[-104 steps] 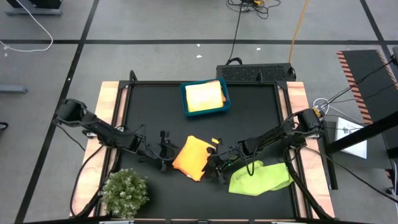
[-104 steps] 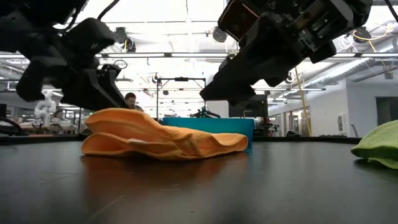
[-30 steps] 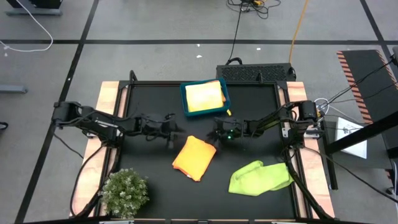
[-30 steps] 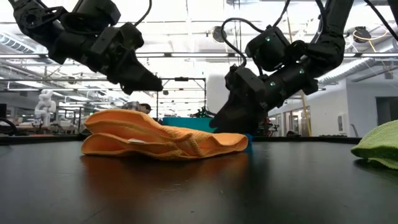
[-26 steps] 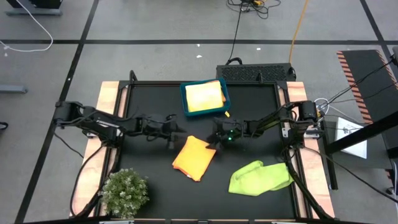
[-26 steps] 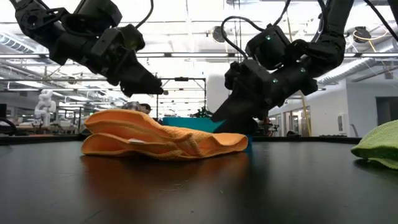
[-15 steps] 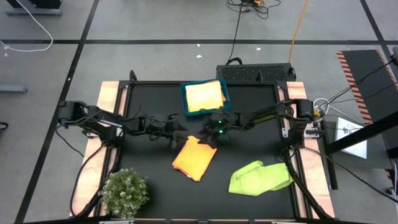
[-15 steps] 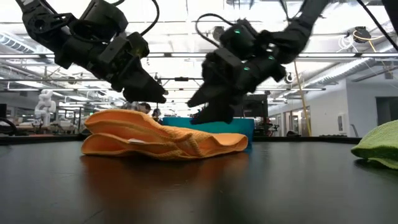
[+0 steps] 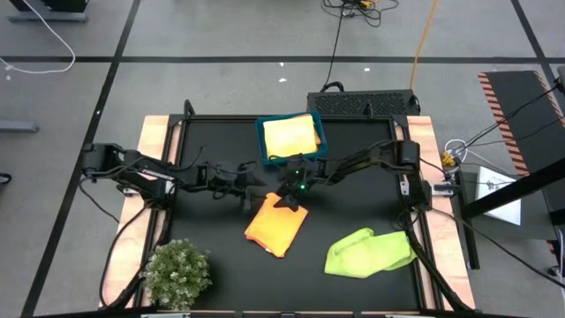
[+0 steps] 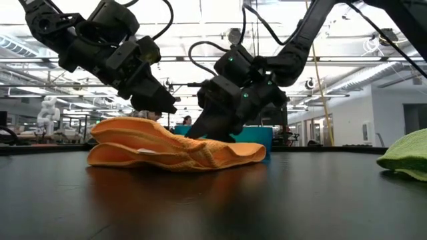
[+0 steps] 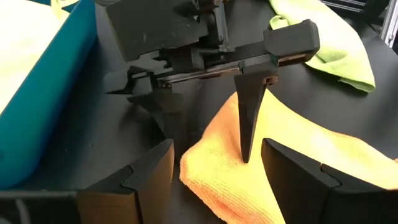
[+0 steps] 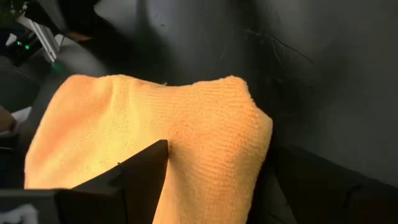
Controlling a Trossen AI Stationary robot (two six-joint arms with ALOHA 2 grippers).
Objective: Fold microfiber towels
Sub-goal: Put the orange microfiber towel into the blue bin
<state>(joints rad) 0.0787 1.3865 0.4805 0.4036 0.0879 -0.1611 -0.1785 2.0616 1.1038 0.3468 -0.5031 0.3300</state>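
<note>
From above, the orange towel lies folded on the black table, near the middle, with the left gripper at its far left corner and the right gripper at its far edge, so the two flank the same end, likely to take that edge together. A yellow towel sits in the blue bin just beyond, probably finished, and the green towel lies crumpled to the near right, waiting its turn; a plant stands at the near left. At table height, the orange towel is a low rumpled heap, with the left gripper above its left half and the right gripper angled down to touch it near the middle. The left wrist view shows the left gripper spread wide, empty, the orange towel between its fingers, and the right gripper also wide, one fingertip pressing the cloth. The right wrist view shows the orange towel's end between the two dark fingers, with nothing clamped.
</note>
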